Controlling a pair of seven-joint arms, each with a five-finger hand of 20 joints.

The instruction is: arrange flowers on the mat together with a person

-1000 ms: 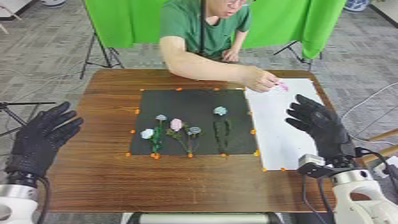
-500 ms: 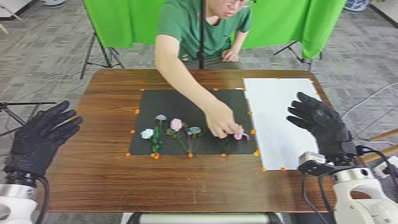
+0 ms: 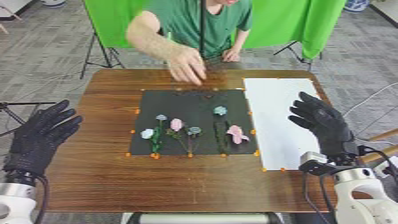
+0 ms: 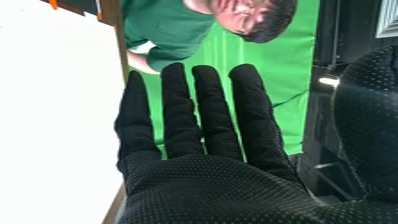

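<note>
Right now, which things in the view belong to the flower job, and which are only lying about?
For the job:
flowers
dark mat
probably the white sheet beside it

Only around:
green curtain
black stand
blue-and-white pot

Okay, so from my end I count six flowers (image 3: 176,124): two pink ones (image 3: 237,134), three bluish ones (image 3: 220,110) and one white one (image 3: 147,133). Also one black mat (image 3: 178,105), one white sheet (image 3: 280,115) and one tabletop (image 3: 169,185).

No text, label, brand, number or sign can be read, as far as I can tell
</note>
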